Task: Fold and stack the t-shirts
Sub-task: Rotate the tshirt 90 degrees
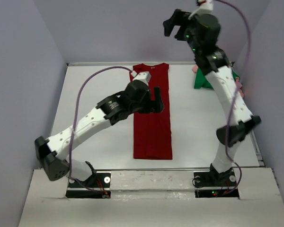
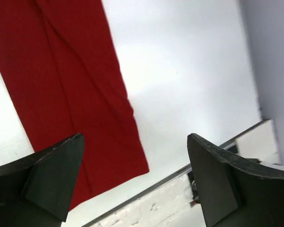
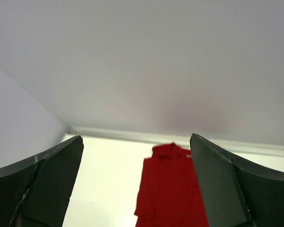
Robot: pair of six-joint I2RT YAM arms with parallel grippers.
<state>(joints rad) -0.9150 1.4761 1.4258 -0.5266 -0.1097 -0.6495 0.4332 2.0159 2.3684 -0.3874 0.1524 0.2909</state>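
The dark red t-shirt [image 1: 152, 123] lies flat on the table as a long narrow strip, sides folded in, collar at the far end. It also shows in the left wrist view [image 2: 71, 90] and the right wrist view [image 3: 168, 189]. My left gripper [image 1: 157, 100] hovers over the strip's middle right, open and empty. My right gripper [image 1: 176, 22] is raised high near the back wall, open and empty. The bright green t-shirt [image 1: 202, 80] and the salmon pink t-shirt [image 1: 195, 69] lie bunched at the far right, partly hidden behind my right arm.
Lavender walls enclose the white table [image 1: 99, 118] on the left, back and right. A metal rail [image 1: 156, 169] runs along the table's near edge by the arm bases.
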